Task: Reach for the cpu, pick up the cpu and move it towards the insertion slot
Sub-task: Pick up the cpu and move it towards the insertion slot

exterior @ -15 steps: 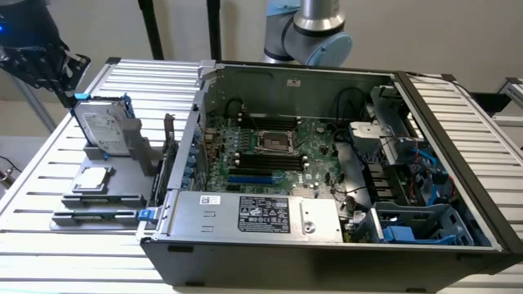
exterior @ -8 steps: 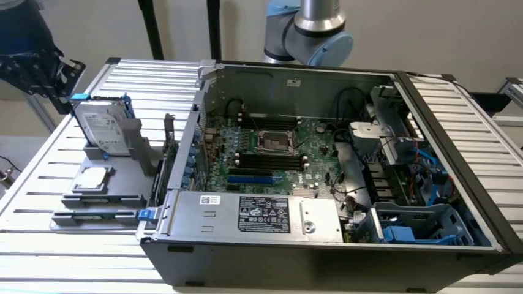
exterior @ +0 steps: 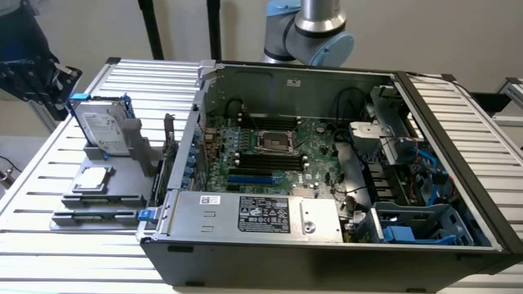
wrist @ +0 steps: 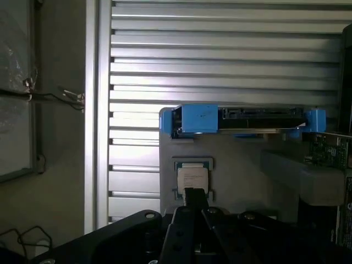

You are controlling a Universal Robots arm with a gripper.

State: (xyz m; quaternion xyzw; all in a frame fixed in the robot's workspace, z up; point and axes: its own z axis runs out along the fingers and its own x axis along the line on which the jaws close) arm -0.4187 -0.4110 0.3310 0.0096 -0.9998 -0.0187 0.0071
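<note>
Gripper (wrist: 193, 193): noted clenched, fingertips together, nothing grasped. Hung close to cpu (wrist: 190, 177) on grey holder (wrist: 242, 159), beside blue-tabbed hard drive (wrist: 258, 115).

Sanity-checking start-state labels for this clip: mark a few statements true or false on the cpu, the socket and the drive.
1. The cpu lies flat on the grey holder outside the case. True.
2. The motherboard socket already holds the chip. False: it looks empty, and the cpu is on the holder.
3. The hard drive stands upright in a blue-tabbed caddy on the same holder. True.
4. The gripper holds the cpu over the case. False: the cpu rests on the holder, ungrasped.
</note>
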